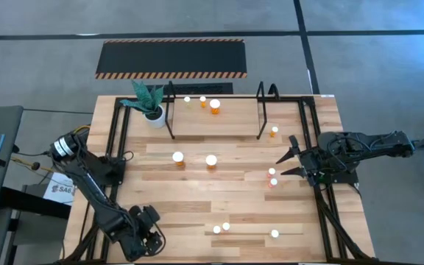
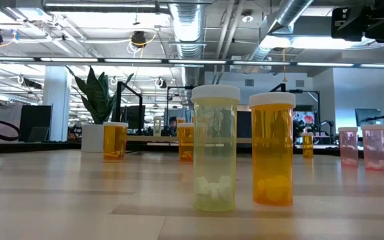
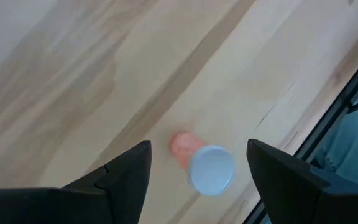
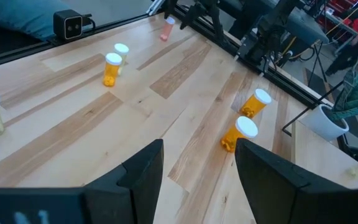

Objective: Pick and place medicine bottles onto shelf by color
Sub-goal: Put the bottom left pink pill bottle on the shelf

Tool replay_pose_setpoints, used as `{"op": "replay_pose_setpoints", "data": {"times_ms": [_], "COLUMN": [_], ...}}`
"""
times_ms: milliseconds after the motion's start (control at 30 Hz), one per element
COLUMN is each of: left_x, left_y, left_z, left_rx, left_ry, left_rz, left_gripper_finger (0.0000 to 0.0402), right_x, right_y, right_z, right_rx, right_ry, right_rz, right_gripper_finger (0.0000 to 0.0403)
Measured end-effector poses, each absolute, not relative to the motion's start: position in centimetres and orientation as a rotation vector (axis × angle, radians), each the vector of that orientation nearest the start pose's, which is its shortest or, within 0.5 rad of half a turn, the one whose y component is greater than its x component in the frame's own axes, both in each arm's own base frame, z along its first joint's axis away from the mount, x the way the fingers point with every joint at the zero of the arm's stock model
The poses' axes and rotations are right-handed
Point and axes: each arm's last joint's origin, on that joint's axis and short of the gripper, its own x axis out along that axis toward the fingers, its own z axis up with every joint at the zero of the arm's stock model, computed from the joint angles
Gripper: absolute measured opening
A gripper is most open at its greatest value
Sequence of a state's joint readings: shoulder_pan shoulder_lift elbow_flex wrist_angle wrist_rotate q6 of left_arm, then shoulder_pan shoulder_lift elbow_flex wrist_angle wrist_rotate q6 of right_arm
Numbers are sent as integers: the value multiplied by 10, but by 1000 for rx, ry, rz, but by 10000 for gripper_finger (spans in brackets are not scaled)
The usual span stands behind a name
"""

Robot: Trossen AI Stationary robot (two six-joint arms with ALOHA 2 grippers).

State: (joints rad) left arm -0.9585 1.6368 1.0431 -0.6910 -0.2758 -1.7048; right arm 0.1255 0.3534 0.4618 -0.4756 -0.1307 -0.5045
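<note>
The left gripper (image 1: pixel 152 237) is hanging over the front left corner of the table (image 1: pixel 197 199), with its two fingers (image 3: pixel 124 177) standing apart. Between them, seen from the left wrist camera, a red-pink bottle (image 3: pixel 199 163) with a white cap is standing on the wood, near the table edge. Nothing is touching it (the fingers are staying to both sides of it, clear of the cap).

The right gripper (image 1: pixel 285 164) is waiting at the right side of the table, and its fingers are also spread apart and holding nothing. Just in front of its tips, two small pink bottles (image 1: pixel 272 178) are standing close together.

Farther out, the other medicine bottles are spread over the table. Two larger orange bottles (image 1: pixel 194 159) are standing side by side in the middle. Near the front edge there is a yellow bottle beside an orange one (image 1: pixel 221 228), which are filling the centre of the low view, and one more pale bottle (image 1: pixel 274 235) is well apart to the right of them.

The shelf (image 1: pixel 216 110) is sitting at the back of the table, a light board between black hoop uprights. Three bottles (image 1: pixel 204 103) are already standing on it, toward its left half, the biggest being orange. One small orange bottle (image 1: pixel 274 131) is standing on the table just beside the right upright. A green plant in a white pot (image 1: pixel 150 104) is standing just left of the shelf.
</note>
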Motion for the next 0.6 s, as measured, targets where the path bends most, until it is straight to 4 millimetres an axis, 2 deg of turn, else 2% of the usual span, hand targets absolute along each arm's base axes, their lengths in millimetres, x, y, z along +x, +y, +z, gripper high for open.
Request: {"op": "replay_pose_setpoints", "data": {"times_ms": [233, 467, 600], "left_x": [180, 180, 182], "left_y": [-243, -243, -246], "left_z": [187, 187, 179], "left_rx": [-740, -753, -749], "left_ry": [1123, 1130, 1159], "left_rz": [414, 419, 430], "left_gripper_finger": [279, 281, 281], "right_x": [98, 98, 98], "right_y": [16, 16, 16], "right_z": [246, 246, 246], "right_rx": [-495, -495, -495], "right_ry": [299, 299, 300], "right_rz": [341, 342, 342], "right_gripper_finger": [223, 223, 223]}}
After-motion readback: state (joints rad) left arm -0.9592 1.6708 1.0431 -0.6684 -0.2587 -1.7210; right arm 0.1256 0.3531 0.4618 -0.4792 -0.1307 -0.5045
